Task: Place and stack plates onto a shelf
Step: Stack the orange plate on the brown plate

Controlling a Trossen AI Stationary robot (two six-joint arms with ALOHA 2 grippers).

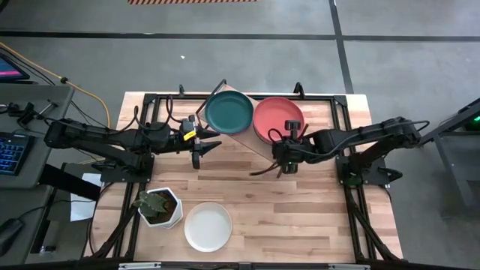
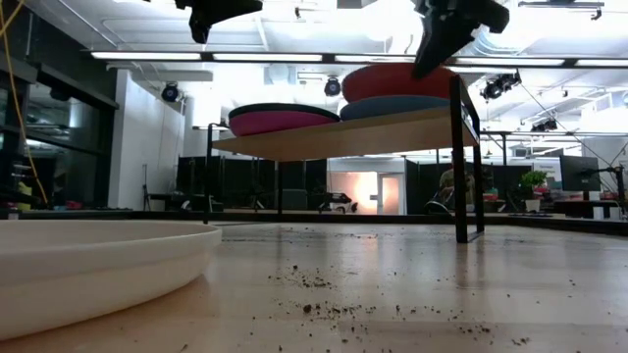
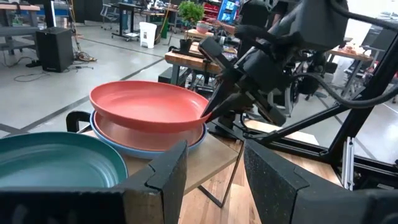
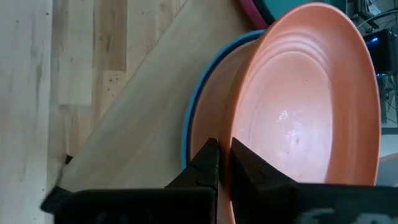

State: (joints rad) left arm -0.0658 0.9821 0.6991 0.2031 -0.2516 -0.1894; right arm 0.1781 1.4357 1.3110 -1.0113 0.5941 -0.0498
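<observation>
Right tool [image 4: 224, 163] clamped, apparently, on near rim of coral plate [image 1: 277, 120], atop blue plate [image 4: 198, 127] on shelf [image 2: 392, 126]. Left tool [image 3: 211, 171] apart, left of green plate [image 1: 229, 112].

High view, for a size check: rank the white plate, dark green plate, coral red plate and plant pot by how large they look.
1. Coral red plate, dark green plate and white plate: they look alike, so no ranking; the two on the shelf sit nearer the camera.
2. Plant pot, smallest.
</observation>
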